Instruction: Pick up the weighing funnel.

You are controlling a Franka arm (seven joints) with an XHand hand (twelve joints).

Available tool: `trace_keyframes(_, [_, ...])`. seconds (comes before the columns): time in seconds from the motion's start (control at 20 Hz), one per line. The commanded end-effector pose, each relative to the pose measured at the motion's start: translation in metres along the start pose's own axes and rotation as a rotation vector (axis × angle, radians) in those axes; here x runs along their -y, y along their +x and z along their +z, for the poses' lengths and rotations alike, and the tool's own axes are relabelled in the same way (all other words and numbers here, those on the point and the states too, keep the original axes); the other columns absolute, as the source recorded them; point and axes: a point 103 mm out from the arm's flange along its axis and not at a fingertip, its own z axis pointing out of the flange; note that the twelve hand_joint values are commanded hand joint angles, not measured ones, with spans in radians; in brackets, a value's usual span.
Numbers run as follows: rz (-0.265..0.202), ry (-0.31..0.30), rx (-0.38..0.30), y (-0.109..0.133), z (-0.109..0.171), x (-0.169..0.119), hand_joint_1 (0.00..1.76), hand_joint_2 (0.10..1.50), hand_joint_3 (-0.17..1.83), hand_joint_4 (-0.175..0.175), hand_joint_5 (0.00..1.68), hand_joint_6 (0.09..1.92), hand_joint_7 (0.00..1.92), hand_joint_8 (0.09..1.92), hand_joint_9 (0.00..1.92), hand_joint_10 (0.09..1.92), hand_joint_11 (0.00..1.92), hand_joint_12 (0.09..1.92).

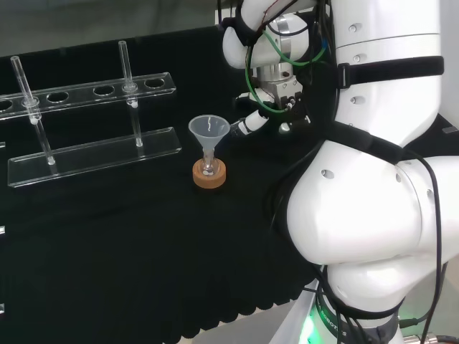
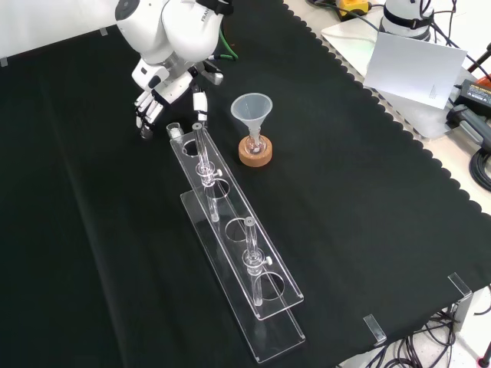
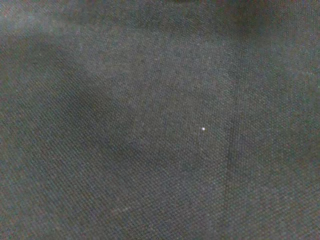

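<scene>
no text, number or sign can be read with any certainty. a few dark letters stand on the white arm link at the far edge of the front view, cut off by the frame and too small to make out. a white sheet lying far right, beyond the surface, carries one faint mark, too small to tell.

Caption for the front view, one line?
The hand low over the cloth at the far end of the clear tube rack, beside the funnel in its flask on a cork ring.
</scene>
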Motion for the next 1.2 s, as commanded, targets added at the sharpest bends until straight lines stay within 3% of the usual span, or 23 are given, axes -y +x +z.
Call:
trace_keyframes(0.05, [0.007, -0.024, 0.003, 0.0017, -0.0014, -0.0015, 0.49, 0.78, 0.02, 0.073, 0.41, 0.09, 0.56, 0.42, 0.21, 0.64, 0.00, 1.27])
trace_keyframes(1.2, [0.029, -0.075, 0.018, 0.0023, 0.0046, -0.0077, 0.58, 0.80, 0.03, 0.094, 0.70, 0.11, 0.82, 0.45, 0.38, 0.55, 0.00, 1.38])
